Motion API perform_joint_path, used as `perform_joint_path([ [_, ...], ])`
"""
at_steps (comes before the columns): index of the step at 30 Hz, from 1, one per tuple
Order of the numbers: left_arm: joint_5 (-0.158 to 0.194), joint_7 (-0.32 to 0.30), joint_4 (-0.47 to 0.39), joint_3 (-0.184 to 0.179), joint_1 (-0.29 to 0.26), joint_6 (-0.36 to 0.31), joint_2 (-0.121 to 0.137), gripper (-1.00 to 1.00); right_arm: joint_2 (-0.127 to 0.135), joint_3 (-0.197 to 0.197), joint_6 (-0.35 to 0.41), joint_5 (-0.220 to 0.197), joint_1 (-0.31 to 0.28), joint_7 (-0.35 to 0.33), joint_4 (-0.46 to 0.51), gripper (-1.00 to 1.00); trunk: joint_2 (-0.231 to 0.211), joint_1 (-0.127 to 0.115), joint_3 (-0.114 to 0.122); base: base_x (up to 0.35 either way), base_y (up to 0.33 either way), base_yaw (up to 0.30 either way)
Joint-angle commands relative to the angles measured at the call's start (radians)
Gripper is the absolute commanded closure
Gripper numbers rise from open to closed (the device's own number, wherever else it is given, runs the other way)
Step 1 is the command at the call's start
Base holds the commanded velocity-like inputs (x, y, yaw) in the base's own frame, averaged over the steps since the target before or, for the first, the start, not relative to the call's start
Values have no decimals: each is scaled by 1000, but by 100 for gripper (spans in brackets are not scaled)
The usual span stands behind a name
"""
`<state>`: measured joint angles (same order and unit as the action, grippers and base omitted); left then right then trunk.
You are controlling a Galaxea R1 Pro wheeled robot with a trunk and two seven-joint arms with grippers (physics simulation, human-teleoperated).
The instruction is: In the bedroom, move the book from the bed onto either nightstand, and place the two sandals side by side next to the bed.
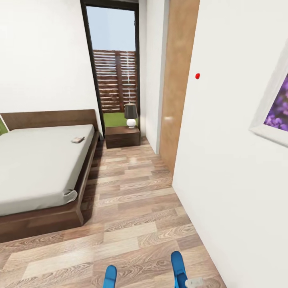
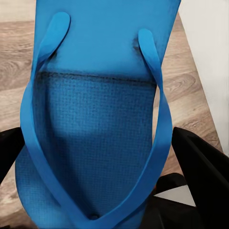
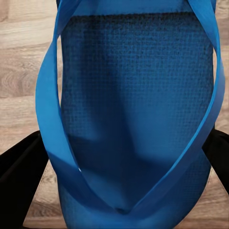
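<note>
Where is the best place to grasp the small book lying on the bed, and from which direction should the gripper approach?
The book lies flat on the bed, near the edge facing the nightstand. Probably best: come from that floor side and pinch its near edge, one finger sliding under, since it is thin and flat. Both grippers hold sandals, so one must be freed.

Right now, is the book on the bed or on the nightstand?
On the bed: the book lies on the mattress; the nightstand carries a lamp.

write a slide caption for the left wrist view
Blue sandal held between the left pincer's dark fingers above the wood-plank floor.
</note>
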<state>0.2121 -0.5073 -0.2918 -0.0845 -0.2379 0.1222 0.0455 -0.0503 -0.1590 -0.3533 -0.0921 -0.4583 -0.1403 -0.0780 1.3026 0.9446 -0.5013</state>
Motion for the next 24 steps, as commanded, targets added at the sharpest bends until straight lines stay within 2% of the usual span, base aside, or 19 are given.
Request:
perform_joint_path([
  [1, 8, 0, 1, -8, 0, 4, 2, 100, 0, -7, -6, -8, -2, -7, -5, 100, 1, 0, -1, 0, 0, 0],
  [19, 9, 1, -1, -6, 11, 5, 11, 100, 0, -7, -4, -2, -2, -9, -5, 100, 1, 0, -1, 0, 0, 0],
  [24, 9, 1, -1, -6, 11, 5, 11, 100, 0, -7, -4, -1, -2, -7, -4, 100, 1, 0, -1, 158, 0, 0],
])
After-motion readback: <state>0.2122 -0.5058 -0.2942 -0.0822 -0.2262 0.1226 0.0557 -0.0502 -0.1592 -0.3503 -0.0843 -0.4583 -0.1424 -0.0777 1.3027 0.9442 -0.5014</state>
